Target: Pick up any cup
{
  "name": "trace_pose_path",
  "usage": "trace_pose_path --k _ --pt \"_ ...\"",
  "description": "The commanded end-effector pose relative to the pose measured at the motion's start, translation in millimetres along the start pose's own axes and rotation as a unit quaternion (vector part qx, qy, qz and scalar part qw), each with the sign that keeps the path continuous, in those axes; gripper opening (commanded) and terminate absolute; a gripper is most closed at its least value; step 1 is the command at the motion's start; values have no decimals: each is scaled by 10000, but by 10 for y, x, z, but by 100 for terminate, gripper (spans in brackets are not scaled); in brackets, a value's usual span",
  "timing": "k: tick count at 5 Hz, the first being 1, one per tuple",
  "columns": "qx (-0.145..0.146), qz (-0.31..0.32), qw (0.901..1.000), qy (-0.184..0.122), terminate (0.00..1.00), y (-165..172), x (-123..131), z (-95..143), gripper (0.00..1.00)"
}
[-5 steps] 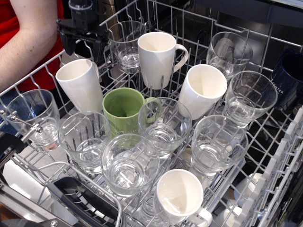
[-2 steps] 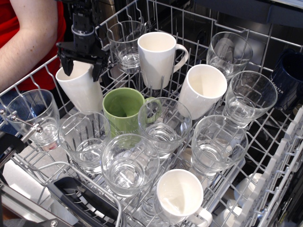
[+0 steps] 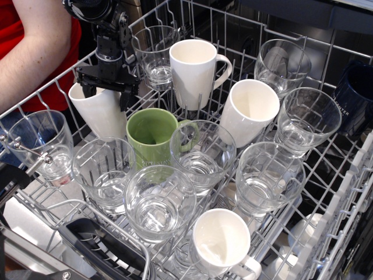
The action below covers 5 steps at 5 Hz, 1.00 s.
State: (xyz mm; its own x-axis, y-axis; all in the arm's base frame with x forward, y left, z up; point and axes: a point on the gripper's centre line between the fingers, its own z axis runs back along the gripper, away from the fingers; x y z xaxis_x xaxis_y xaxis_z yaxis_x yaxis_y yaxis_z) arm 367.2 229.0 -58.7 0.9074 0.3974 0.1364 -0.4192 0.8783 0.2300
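The black hand (image 3: 106, 92) hangs nose-down from the upper left, its dark wrist column rising toward 11 o'clock. Its two fingers (image 3: 86, 88) are spread wide and straddle the rim of the cup (image 3: 104, 116), one prong inside the mouth, the other outside the wall at the 3 o'clock side. Whether the pads actually touch the ceramic, I cannot tell; the jaws look parted and nothing is lifted.

The cup itself, tall and white, stands tilted in the wire rack (image 3: 326, 192) at the left, with the green mug (image 3: 152, 137) just beside it at its 4 o'clock.

Count them up: three handleless-looking white cups, namely the task cup, another white cup (image 3: 247, 111) right of centre, and one more (image 3: 220, 240) at 6 o'clock whose handle peeks out low. One white mug (image 3: 195, 70) with a loop handle at 12 o'clock. One green mug. One dark blue mug (image 3: 355, 96) at the far right edge. Eight clear glasses (image 3: 158, 201) fill the remaining slots.

A person's bare arm (image 3: 35, 52) and red shirt sit at 10 o'clock.

Against the frame a moment ago: the hand has dropped lower and drifted slightly right, so the cup's rim now lies up between the fingers rather than below their tips. The cup and all other crockery have not moved.
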Motion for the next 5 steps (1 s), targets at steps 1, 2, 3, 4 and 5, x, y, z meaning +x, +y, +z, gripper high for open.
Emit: trace_pose_path --k 1,2,3,4,5 --pt "-69 37 9996 -284 0 15 284 139 0" --pt "-117 -33 9996 -244 0 22 310 197 0" --pt "-211 -73 9995 -213 0 71 321 321 0" --pt "-324 -254 9989 -218 0 151 267 571 0" --pt "-366 -377 9983 -235 0 176 20 795 0"
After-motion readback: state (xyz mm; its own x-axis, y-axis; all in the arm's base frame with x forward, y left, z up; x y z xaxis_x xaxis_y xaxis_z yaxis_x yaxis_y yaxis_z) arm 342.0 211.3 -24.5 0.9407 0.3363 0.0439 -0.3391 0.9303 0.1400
